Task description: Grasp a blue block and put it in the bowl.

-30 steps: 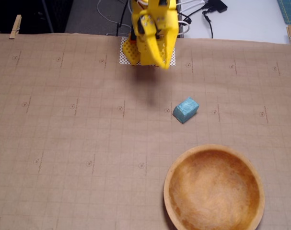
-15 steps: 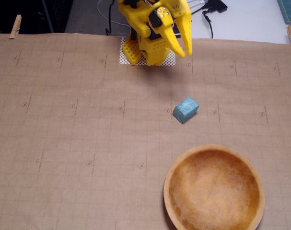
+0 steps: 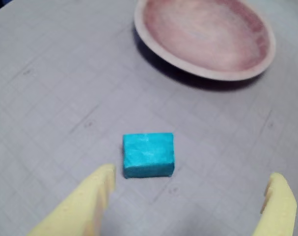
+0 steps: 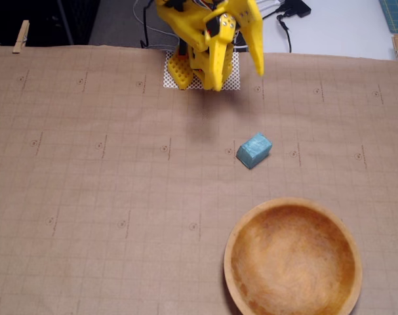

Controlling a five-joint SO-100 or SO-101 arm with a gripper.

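While the tool (image 3: pixel 190 189) is hanging with its fingers spread wide, the blue block (image 3: pixel 148 155) is lying on the surface (image 4: pixel 107 197) just ahead, nearer the left finger, bowl (image 4: pixel 293 258) sitting beyond.

The blue block (image 4: pixel 254 150) is a small teal-blue rectangular piece with a rough, matte, foam-like surface. It lies flat on the paper-covered worktop (image 4: pixel 107 197), turned at an angle to the printed grid in the fixed view, untouched and free on all sides. In the wrist view the blue block (image 3: pixel 148 155) shows a lighter mottled top face and a darker near side. The bowl (image 4: pixel 293 259) is a large, round, shallow wooden dish, orange-brown with a paler rim and mottled grain inside. It sits upright and empty, near the block but clearly apart from it, toward the lower right of the fixed view; in the wrist view the bowl (image 3: pixel 204 35) lies beyond the block
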